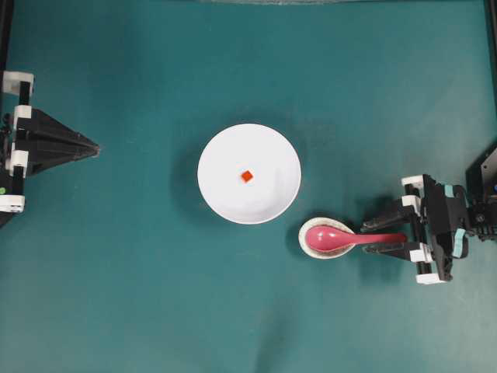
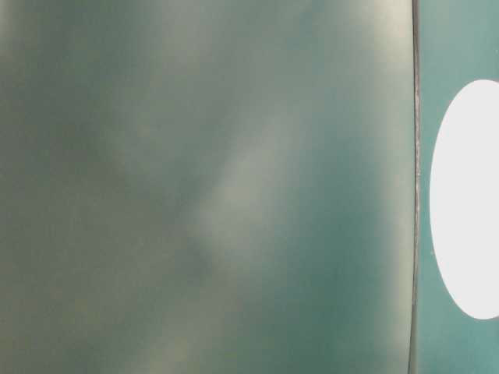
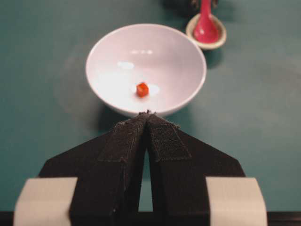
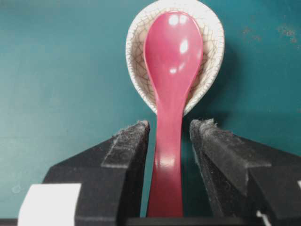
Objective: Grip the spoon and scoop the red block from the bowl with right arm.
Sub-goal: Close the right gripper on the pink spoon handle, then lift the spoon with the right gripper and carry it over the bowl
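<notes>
The white bowl (image 1: 248,173) at table centre holds the red block (image 1: 247,176) alone, lying near the middle of its floor. Just beside it, the speckled rest (image 1: 327,238) cradles the scoop of the spoon (image 1: 349,238), whose handle runs out between the spread fingers of the right gripper (image 1: 380,236), one finger on each side with gaps visible. The left gripper (image 1: 93,146), well apart from the bowl, has its fingers pressed together and holds nothing.

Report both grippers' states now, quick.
Left gripper: shut, holding nothing, short of the bowl.
Right gripper: open, jaws either side of the spoon handle, not yet clamped.
</notes>
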Motion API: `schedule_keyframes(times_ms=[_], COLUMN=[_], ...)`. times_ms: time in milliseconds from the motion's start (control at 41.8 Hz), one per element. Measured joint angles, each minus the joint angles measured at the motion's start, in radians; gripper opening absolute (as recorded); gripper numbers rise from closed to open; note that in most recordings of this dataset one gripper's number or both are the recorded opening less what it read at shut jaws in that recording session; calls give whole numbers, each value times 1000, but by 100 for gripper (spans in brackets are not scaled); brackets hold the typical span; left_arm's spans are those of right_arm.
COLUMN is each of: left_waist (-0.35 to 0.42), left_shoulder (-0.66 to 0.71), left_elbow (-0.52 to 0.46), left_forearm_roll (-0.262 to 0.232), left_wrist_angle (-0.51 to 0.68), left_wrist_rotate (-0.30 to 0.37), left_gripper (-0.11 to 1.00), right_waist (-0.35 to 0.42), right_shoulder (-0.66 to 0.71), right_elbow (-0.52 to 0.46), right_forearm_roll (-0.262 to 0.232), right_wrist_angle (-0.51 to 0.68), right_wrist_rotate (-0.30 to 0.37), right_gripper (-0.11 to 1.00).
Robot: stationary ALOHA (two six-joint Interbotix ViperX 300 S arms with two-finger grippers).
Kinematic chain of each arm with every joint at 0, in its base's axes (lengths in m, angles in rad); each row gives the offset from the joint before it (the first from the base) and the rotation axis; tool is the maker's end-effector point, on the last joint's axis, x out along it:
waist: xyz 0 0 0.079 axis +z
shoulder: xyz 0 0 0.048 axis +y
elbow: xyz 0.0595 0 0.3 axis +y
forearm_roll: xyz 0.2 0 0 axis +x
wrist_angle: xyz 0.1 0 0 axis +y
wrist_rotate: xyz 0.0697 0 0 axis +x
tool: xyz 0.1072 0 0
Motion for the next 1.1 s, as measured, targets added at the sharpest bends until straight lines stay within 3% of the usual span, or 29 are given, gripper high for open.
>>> schedule_keyframes(times_ms=[215,478,813,980,1099], left_waist=[0,0,0,0,0], left_shoulder=[0,0,0,0,0], left_elbow=[0,0,0,0,0], left_forearm_roll=[0,0,0,0,2], left_wrist_angle=[2,2,2,2,0], left_wrist_rotate=[0,0,0,0,0], left_gripper=[0,0,0,0,0], right_waist=[0,0,0,-3,-51], right_shoulder=[0,0,-31,-117,-216], right_elbow=[2,5,5,2,-23], right_forearm_roll=[0,3,3,3,5], right_wrist_angle=[0,0,0,20,92], right_wrist_rotate=[0,0,-6,-31,-60], right_gripper=[46,25,24,24,24])
